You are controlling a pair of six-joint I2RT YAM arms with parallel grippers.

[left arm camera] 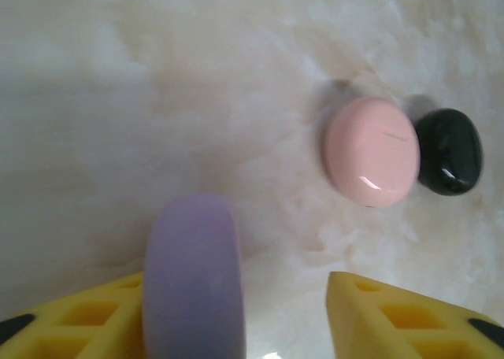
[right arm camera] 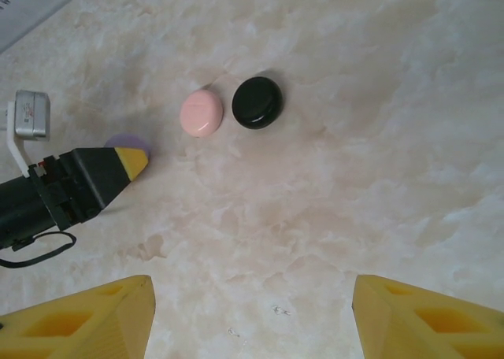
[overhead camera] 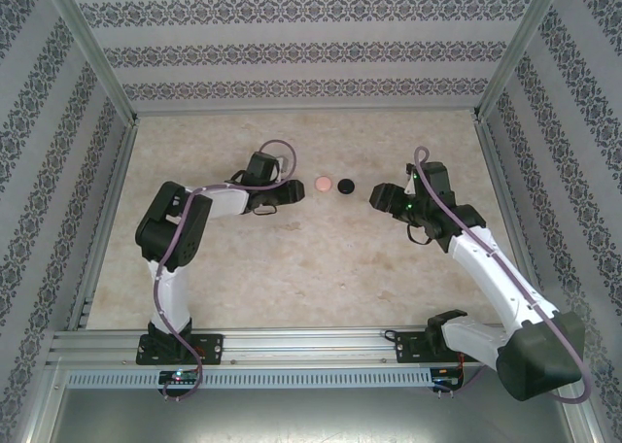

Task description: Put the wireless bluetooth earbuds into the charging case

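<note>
Three shut cases at mid-table, both grippers spread.
The left gripper (left arm camera: 252, 296) stood open, the purple case (left arm camera: 193, 272) on edge against one finger and clear of the other. The right gripper (right arm camera: 252, 312) gaped, empty. Pink case (left arm camera: 372, 150) and black case (left arm camera: 449, 151) lay side by side on the marbled table (right arm camera: 378, 178). The cases were glossy, hard pebbles, probably light and slippery, best pinched across the rim. The earbuds were presumably inside.

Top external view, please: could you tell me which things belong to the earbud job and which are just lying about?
Job: closed pale pink round plastic case; closed glossy black round case; lilac round case inside the open left gripper.
Bystanders: beige marbled tabletop; patterned walls; aluminium rail.
</note>
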